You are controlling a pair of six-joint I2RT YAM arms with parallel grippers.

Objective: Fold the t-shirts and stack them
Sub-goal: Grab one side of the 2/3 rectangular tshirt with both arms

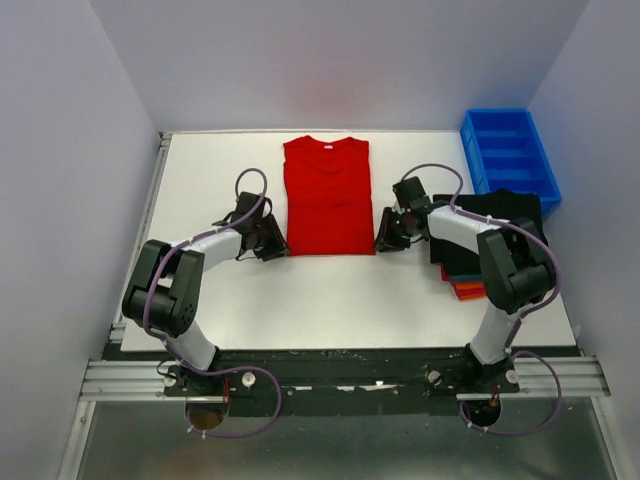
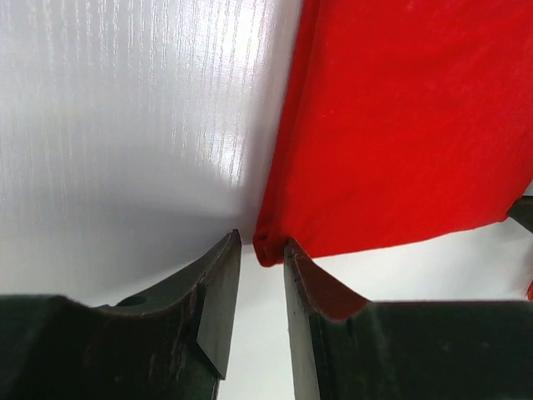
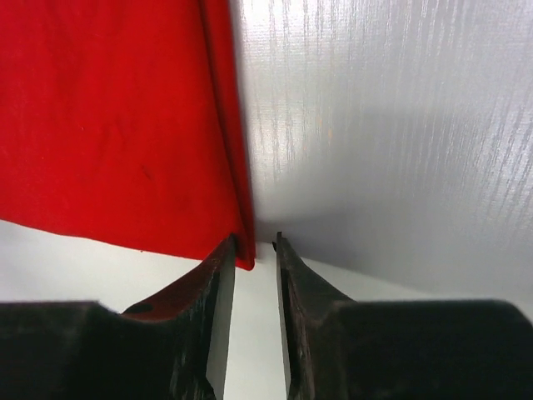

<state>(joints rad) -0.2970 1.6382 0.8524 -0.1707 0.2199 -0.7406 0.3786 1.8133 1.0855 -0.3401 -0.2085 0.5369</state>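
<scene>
Red cloth fills the middle of the overhead view: a plain red t-shirt lies flat on a white table. Its sleeves are folded in, so it forms a tall rectangle with the collar on the far side.

The left pincer sits low at the shirt's near left corner, and the shirt stretches away from it, ahead and to its right. From the left wrist camera, its two dark fingers stand a narrow gap apart, with white table showing between them. The red corner lies right at the mouth of that gap, just off the tips and nearer the right-hand finger.

The right pincer sits at the shirt's near right corner, with the shirt ahead and to its left. From the right wrist camera, its jaws are also a thin slit apart, with table visible between them. The left-hand finger overlaps the shirt's folded edge, and the corner's tip pokes into the slit beside it.

Behind and to the right of the right pincer, partly under that arm, is a stack of folded shirts: a black shirt on top and an orange shirt showing at the near edge. A blue bin stands beyond the stack, further right.
</scene>
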